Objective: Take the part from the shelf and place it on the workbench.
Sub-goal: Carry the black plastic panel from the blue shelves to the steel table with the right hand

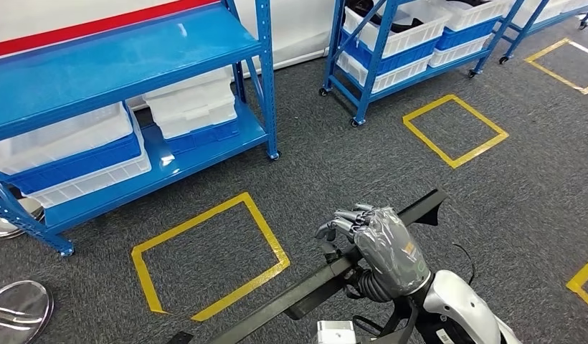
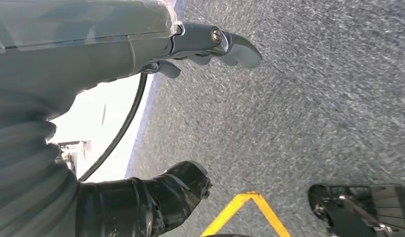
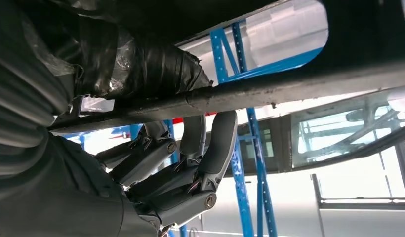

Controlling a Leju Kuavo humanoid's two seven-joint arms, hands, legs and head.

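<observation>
A blue shelf [image 1: 126, 107] fills the upper left of the head view, its top cut off, with white bins [image 1: 194, 106] on its lower level. At lower centre, the right hand [image 1: 377, 240] holds a long black part [image 1: 327, 276] above grey carpet [image 1: 391, 165]; the part's lower end runs out of frame. The right wrist view shows fingers [image 3: 218, 143] curled around the part. In the left wrist view, the left hand [image 2: 141, 44] holds nothing, fingers loosely spread.

Hidden and cropped items
Long black metal bar part [image 1: 327, 279]: lower end cut by frame edge, middle hidden under grey right hand [image 1: 381, 244]; white plastic bins [image 1: 69, 154] partly behind blue steel shelf [image 1: 119, 61].
</observation>
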